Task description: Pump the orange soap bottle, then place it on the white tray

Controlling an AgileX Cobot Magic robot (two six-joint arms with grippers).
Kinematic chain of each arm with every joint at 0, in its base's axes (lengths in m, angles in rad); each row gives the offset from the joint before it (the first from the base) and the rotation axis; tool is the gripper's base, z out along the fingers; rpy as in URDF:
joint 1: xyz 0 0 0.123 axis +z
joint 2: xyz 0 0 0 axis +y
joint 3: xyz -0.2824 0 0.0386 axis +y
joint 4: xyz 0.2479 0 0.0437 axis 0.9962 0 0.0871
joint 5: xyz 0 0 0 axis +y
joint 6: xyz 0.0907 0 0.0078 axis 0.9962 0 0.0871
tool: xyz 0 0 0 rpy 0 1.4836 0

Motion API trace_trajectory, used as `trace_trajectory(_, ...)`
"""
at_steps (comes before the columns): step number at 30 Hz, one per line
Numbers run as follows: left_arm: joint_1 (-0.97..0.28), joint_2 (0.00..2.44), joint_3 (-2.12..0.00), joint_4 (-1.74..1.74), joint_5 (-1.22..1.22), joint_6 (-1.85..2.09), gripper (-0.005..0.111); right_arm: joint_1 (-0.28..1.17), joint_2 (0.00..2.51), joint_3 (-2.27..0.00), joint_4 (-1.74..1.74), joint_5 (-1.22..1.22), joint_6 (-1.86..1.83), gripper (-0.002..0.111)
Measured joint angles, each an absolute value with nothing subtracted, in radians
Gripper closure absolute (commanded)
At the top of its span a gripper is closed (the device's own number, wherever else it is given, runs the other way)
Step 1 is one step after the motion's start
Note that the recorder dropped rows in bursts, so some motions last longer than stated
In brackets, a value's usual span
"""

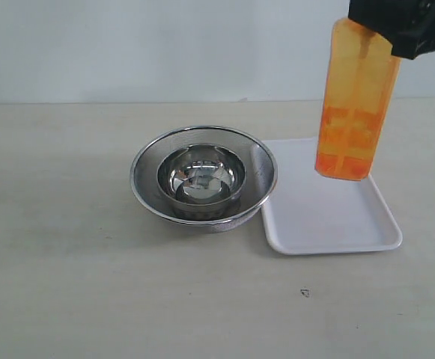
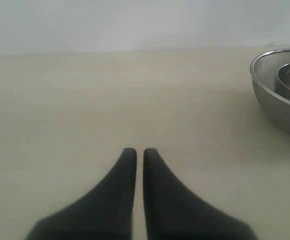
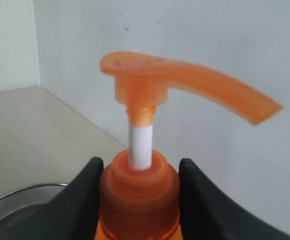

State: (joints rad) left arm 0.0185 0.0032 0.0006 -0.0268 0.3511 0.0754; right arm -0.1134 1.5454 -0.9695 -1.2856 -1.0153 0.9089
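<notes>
On the table (image 1: 67,299), the tray (image 1: 329,228) lies just right of two nested steel bowls (image 1: 144,191). The bottle (image 1: 352,112) hangs slightly tilted over the tray, the right gripper (image 3: 141,165) pinching its neck below the pump. The left gripper (image 2: 136,152) sits low over the table, jaws pressed together, empty.

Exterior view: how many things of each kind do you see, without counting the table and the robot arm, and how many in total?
orange soap bottle: 1
white tray: 1
steel bowls: 2, the small bowl sitting inside the large mesh bowl
Total: 4
</notes>
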Motion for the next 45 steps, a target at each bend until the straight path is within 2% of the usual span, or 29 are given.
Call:
trace_trajectory(11,0.018,0.003,0.001,-0.027,0.351,0.075,0.102,-0.113,1.739,-1.043,-1.342,-1.150,0.903,0.108)
trace_trajectory(25,0.018,0.003,0.001,-0.027,0.351,0.075,0.102,-0.113,1.817,-1.070,-1.414,-1.151,0.874,0.107)
trace_trajectory(27,0.018,0.003,0.001,-0.027,0.351,0.075,0.102,-0.113,1.817,-1.072,-1.414,-1.141,0.874,0.098)
trace_trajectory(28,0.018,0.003,0.001,-0.027,0.351,0.075,0.102,-0.113,1.817,-1.074,-1.414,-1.139,0.874,0.090)
trace_trajectory(32,0.018,0.003,0.001,-0.027,0.351,0.075,0.102,-0.113,1.817,-1.074,-1.406,-1.133,0.874,0.043)
trace_trajectory(33,0.018,0.003,0.001,-0.027,0.351,0.075,0.102,-0.113,1.817,-1.074,-1.397,-1.133,0.874,0.037)
trace_trajectory(35,0.018,0.003,0.001,-0.027,0.351,0.075,0.102,-0.113,1.815,-1.078,-1.374,-1.123,0.880,0.033)
trace_trajectory(40,0.018,0.003,0.001,-0.027,0.351,0.075,0.102,-0.113,1.813,-1.080,-1.353,-1.011,1.008,0.033)
trace_trajectory(45,0.018,0.003,0.001,-0.027,0.351,0.075,0.102,-0.113,1.807,-1.080,-1.357,-1.037,1.086,0.033)
